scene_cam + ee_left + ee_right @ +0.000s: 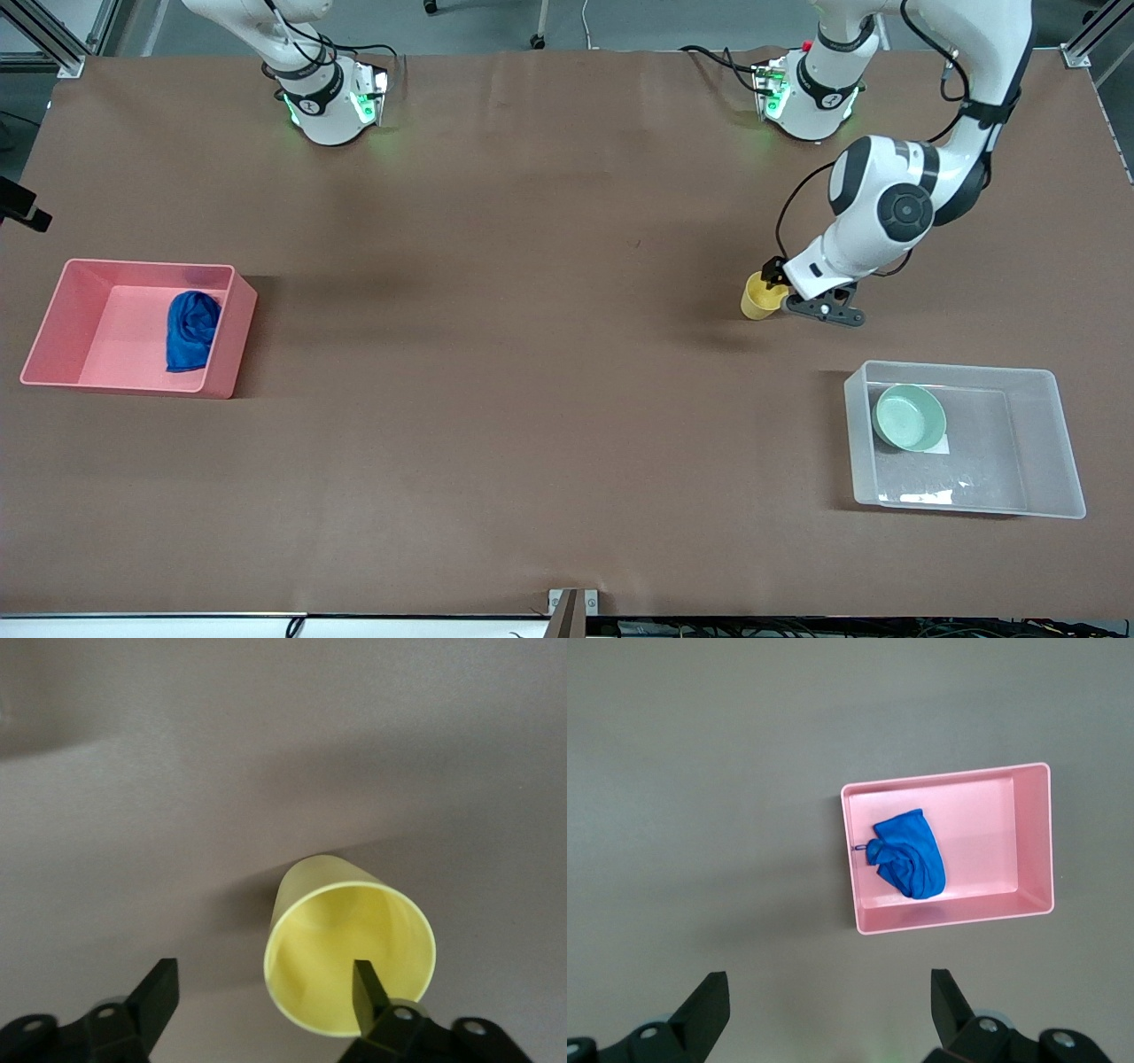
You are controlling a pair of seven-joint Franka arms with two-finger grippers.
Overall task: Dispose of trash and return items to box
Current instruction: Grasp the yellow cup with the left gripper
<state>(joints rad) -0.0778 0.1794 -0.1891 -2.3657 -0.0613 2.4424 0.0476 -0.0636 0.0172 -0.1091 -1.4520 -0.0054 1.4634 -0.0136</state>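
A: status?

B: My left gripper (781, 297) is down at the yellow cup (760, 297), one finger (368, 990) inside the rim, the other outside w/ a gap. Jaws apart, not clamped on the wall yet. Straddling the rim bc a wall pinch looks like the easy way to lift a cup standing upright.

A: where's the rest?

B: Blue rag (191, 330) is in the pink bin (62, 315) at the right arm's end, so trash looks done. Green bowl (909, 418) is in the clear box (1054, 443), nearer the front cam than the cup. Cup's the last item out.

A: right arm?

B: Waiting. Right gripper (828, 997) hangs high over the table by the pink bin, jaws wide, nothing in them.

A: next?

B: Prob pinch the wall, lift, carry to the box. Risk: thin wall, cup may tip if the pinch is off.
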